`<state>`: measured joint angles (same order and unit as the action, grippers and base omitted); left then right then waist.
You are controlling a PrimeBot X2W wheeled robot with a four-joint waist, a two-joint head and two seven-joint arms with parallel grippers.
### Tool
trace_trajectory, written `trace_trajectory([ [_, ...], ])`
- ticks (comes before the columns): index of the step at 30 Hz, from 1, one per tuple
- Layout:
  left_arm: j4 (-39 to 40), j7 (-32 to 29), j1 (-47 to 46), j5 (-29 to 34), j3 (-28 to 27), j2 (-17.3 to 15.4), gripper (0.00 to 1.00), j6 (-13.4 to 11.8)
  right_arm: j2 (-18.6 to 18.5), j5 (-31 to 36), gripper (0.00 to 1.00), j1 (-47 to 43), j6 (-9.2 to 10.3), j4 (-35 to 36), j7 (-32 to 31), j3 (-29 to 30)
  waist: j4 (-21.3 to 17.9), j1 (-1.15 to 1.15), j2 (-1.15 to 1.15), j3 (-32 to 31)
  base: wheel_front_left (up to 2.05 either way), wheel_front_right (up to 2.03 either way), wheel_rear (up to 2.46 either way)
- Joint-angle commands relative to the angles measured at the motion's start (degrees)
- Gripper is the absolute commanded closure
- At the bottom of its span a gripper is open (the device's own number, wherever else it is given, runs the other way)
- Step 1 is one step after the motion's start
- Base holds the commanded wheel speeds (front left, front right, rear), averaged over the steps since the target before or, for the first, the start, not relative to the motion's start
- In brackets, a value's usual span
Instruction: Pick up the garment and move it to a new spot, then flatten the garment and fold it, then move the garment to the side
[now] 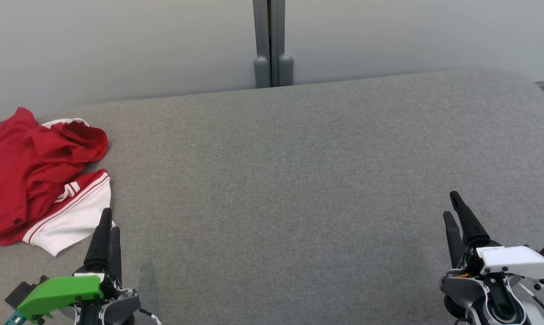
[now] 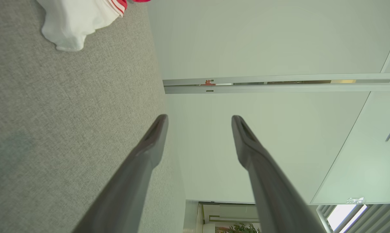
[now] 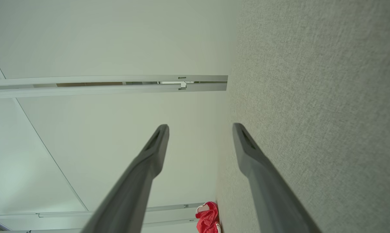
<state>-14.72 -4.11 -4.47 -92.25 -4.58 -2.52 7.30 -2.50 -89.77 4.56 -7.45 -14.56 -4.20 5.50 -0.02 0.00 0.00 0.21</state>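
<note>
A crumpled red garment (image 1: 32, 176) with white trim and a white panel lies at the far left of the grey surface (image 1: 290, 180). Its white corner (image 2: 72, 22) reaches into the top of the left wrist view, and it is a small red heap (image 3: 208, 221) in the right wrist view. My left gripper (image 1: 108, 225) stands open at the lower left, its fingertips just beside the garment's white edge, nothing between them. At the lower right my right gripper (image 1: 452, 205) is open and empty, far from the garment. Both pairs of fingers (image 2: 149, 145) (image 3: 246, 149) are spread wide.
The grey fabric surface stretches wide between the two grippers. Behind it stands a pale wall (image 1: 118, 45) with a grey vertical post (image 1: 272, 45) at the middle. The surface's back right corner (image 1: 524, 81) is rounded.
</note>
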Motion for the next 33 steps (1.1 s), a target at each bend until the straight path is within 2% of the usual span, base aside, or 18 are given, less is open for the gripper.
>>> trace_trajectory([
  [1, 1.2, 0.6, -0.5, 0.9, 0.4, -0.3, 0.00, 0.1, -0.3, 1.6, 0.00, 0.4, -0.02, 1.3, 0.7, -0.1, 0.0, 0.00, 0.00, 0.0, 0.00, 0.00, 0.00],
  [12, 1.5, 3.5, 0.2, 10.2, 1.4, -0.3, 0.00, 0.1, -0.3, 15.5, 0.00, -0.1, -0.03, 3.6, 3.6, -1.3, 0.0, 0.00, 0.00, 0.1, 0.00, 0.00, 0.00],
  [29, 3.6, 7.3, 1.7, 35.5, 2.9, -0.6, 0.00, 0.1, -0.4, 42.5, 0.00, -0.6, -0.03, 6.3, 7.3, -1.9, 0.1, 0.00, 0.00, 0.3, 0.00, 0.00, 0.00],
  [30, 3.6, 7.9, 2.0, 39.7, 3.1, -0.8, 0.00, 0.2, -0.4, 46.7, 0.00, -0.7, -0.03, 6.4, 8.0, -2.4, 0.2, 0.00, 0.00, 0.2, 0.00, 0.00, 0.00],
  [33, 3.5, 8.2, 2.2, 42.2, 3.3, -1.0, 0.00, 0.0, -0.4, 48.8, 0.00, -0.7, -0.03, 6.6, 8.3, -2.5, 0.2, 0.00, 0.00, 0.2, 0.00, 0.00, 0.00],
])
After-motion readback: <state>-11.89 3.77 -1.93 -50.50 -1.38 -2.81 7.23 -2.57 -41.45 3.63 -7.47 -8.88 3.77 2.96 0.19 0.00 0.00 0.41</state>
